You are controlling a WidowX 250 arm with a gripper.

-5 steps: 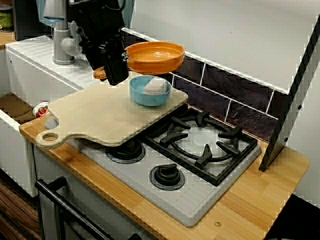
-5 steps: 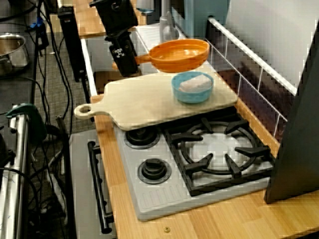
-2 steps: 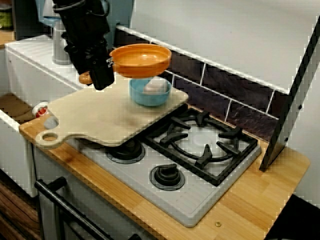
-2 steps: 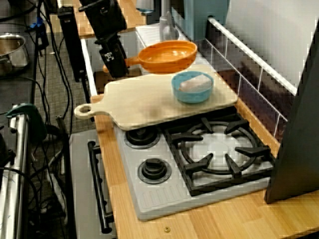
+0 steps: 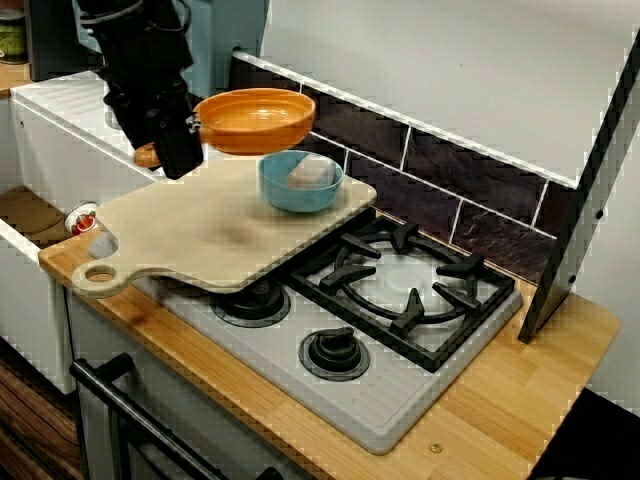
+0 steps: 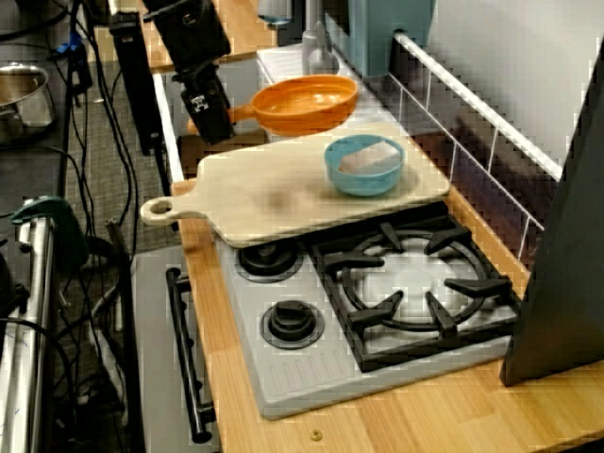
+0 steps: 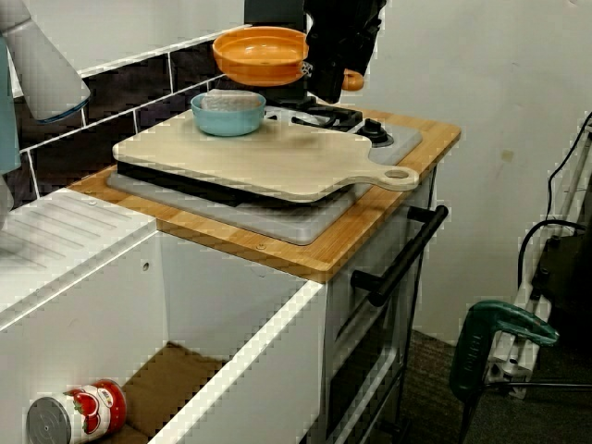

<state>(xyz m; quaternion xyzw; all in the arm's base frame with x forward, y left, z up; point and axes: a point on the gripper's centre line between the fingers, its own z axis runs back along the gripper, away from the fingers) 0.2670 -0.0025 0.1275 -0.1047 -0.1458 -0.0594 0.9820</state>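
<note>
Arm: yours drops steeply toward the cutting board's (image 5: 190,235) back edge, wrist pointing down.
Gripper (image 5: 172,152): you have it clamped on the orange pan's (image 5: 255,118) handle.
Orange pan: level in the air above the board's back edge, near the blue bowl (image 5: 300,183).
Blue bowl: on the board's back corner.

Three fixed cams ringed round the claw (image 5: 178,150)

One sits high, facing the tiled wall (image 5: 440,180) behind the claw. One looks down the counter from the far end of the hob (image 6: 302,373), with the claw at the back. The third's lower, on the sink (image 7: 213,296) side. All share the cutting board (image 5: 200,225) and the orange pan (image 5: 255,120) in the claw.
</note>
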